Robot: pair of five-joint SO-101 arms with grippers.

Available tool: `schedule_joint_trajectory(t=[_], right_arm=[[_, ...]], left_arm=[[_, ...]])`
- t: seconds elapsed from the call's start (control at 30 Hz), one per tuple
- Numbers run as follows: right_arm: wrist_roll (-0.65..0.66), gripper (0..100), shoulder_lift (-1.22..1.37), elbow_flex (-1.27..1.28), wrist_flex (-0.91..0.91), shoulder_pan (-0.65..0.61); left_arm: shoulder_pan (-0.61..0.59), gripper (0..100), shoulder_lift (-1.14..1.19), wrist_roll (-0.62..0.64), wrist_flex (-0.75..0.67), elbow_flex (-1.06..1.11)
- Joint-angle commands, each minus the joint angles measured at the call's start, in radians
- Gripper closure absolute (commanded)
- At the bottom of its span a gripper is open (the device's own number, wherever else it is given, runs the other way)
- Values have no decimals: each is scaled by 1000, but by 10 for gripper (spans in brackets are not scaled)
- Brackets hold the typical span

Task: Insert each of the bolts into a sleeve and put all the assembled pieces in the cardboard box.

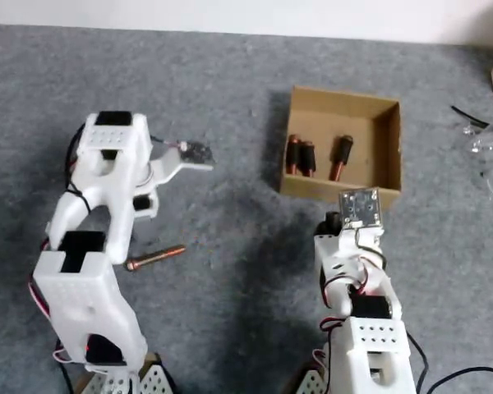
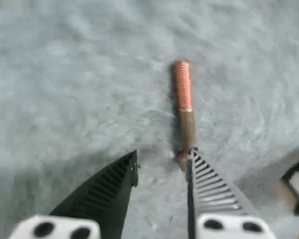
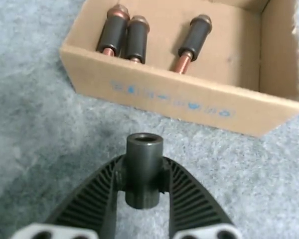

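At the lower left of the high view, one loose bolt lies on the grey carpet. The left gripper hangs over its head end, jaws apart, gripping nothing. Right of centre, the right gripper is clamped on a black sleeve, just below the cardboard box, which holds three assembled pieces. The step in hand seems to be picking up the bolt. The next move calls for closing on its shank and aligning it with the sleeve's hole.

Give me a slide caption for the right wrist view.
The jaws shut on a sleeve, facing the box that holds three assembled pieces.
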Motion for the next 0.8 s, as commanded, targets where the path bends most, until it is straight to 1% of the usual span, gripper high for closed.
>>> schedule_joint_trajectory(t=[0.0, 0.07, 0.17, 0.23, 0.27, 0.3, 0.33, 0.4, 0.67, 0.77], right_arm=[[-3, 994, -21, -8, -39, 12], [-3, 994, -21, -7, -39, 10], [-3, 994, -21, -7, -39, 10], [-3, 994, -21, -7, -39, 12], [-3, 994, -21, -7, -39, 12], [-3, 994, -21, -7, -39, 12], [-3, 994, -21, -7, -39, 12], [-3, 994, -21, -7, -39, 12], [-3, 994, -21, -7, -39, 10], [26, 994, -21, -7, -39, 7]], left_arm=[[67, 839, -22, 479, -5, -97], [64, 839, -22, 786, -5, -107], [16, 835, -21, 1275, 2, -68], [-8, 835, -13, 1559, -6, -51], [-12, 835, -12, 1679, -18, -41], [-12, 835, -10, 1771, -43, -30], [-12, 838, -5, 1837, -60, -30], [-5, 838, 4, 1895, -71, -25], [27, 836, 58, 1901, -68, 76], [25, 836, 53, 1903, -46, 88]])
